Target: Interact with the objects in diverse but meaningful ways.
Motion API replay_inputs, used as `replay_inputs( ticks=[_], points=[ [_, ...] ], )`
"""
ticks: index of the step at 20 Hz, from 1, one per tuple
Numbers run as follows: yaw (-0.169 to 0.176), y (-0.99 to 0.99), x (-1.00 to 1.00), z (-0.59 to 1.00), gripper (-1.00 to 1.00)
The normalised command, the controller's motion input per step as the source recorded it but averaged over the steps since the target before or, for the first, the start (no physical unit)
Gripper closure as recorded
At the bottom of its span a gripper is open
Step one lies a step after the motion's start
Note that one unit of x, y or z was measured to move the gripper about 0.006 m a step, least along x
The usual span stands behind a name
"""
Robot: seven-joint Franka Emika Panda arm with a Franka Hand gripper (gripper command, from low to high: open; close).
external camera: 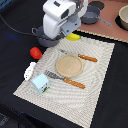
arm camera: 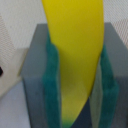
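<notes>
Yellow banana clamped in the end effector, arm above the grey pot.

black table, pinkish-brown board behind, even light

A dark table is carrying everything here. The striped beige placemat is lying across its middle, with a round wooden plate, a wooden-handled fork and a wooden-handled knife sitting on it. The pale carton is standing at the mat's corner. The red tomato and the small white bottle are resting on the dark surface beside the mat, on the exterior view's left.
</notes>
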Motion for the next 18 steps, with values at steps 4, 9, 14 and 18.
replay_inputs(
  ticks=[4, 9, 14, 18],
  points=[
    [0.108, 0.45, 0.00, -0.42, 1.00],
    [0.079, 0.27, -0.14, -0.52, 1.00],
    [0.040, 0.07, -0.30, -0.49, 1.00],
    [0.024, 0.06, -0.28, -0.43, 1.00]
  ],
)
